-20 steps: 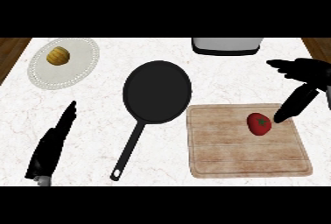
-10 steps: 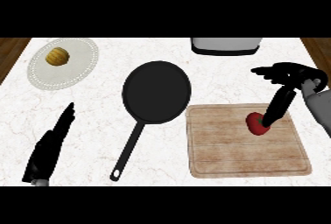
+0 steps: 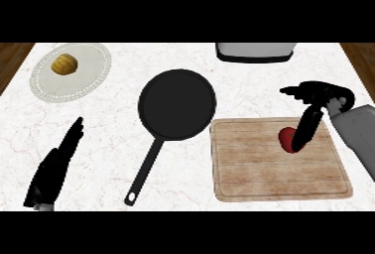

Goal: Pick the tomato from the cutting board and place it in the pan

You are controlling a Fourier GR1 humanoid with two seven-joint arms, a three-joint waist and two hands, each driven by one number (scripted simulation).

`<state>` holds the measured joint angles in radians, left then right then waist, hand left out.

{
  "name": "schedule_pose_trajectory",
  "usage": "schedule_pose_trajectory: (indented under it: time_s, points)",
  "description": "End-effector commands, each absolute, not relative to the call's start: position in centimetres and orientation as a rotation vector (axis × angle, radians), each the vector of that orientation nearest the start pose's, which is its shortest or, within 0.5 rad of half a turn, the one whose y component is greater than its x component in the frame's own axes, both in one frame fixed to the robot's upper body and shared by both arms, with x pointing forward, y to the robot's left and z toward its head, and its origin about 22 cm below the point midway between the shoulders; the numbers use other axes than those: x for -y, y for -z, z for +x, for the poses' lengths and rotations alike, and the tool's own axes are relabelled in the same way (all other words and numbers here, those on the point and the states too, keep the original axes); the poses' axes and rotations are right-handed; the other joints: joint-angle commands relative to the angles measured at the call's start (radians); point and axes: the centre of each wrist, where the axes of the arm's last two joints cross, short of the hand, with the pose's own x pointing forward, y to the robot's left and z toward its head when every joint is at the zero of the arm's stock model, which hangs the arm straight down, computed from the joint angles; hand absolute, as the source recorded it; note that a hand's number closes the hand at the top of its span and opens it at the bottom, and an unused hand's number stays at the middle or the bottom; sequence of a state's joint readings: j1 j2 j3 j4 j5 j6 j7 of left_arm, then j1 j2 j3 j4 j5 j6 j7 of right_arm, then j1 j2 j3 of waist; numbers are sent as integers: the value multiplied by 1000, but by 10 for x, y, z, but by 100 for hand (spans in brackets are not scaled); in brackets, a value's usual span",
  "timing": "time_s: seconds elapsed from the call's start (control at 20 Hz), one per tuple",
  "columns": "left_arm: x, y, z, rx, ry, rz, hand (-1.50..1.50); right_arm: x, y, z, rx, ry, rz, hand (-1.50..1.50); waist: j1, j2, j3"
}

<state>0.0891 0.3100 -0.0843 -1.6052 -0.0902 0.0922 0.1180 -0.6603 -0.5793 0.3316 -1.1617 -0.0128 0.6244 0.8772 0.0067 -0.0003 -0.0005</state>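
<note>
A red tomato [image 3: 287,138] lies on the upper right part of the wooden cutting board [image 3: 271,171]. My right hand [image 3: 321,96] hovers just above and right of it. Its thumb points down across the tomato's right side and hides that part, while the fingers stick out to the left, apart from the tomato. The black pan [image 3: 178,103] sits left of the board, its long handle [image 3: 144,168] running toward the lower left. My left hand [image 3: 55,166] rests open at the lower left, far from the pan.
A white plate [image 3: 88,79] with a yellow round food item [image 3: 64,64] stands at the back left. A grey-white container [image 3: 256,51] stands at the back edge right of centre. Brown floor shows past both counter ends.
My right hand has moved left and lower onto the board, so its thumb now overlaps the tomato's right side. The tomato, pan and left hand have stayed put.
</note>
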Motion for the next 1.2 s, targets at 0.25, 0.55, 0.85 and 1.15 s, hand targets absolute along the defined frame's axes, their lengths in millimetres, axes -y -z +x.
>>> schedule_pose_trajectory:
  time_s: [0.25, 0.55, 0.85, 1.15]
  points:
    - [-283, -2, 209, 1397, 258, 314, 0, 272, -105, 375, 419, -1100, -441, -150, 1, 0, 0]
    - [-286, 7, 213, 1380, 239, 355, 0, 257, -98, 373, 400, -1113, -459, -150, -2, 0, 0]
    - [-290, -5, 223, 1388, 261, 347, 0, 254, -53, 360, 385, -1126, -452, -150, -2, 1, 1]
    - [-279, -24, 217, 1397, 258, 331, 0, 265, -60, 366, 390, -1109, -472, -150, -1, 0, 1]
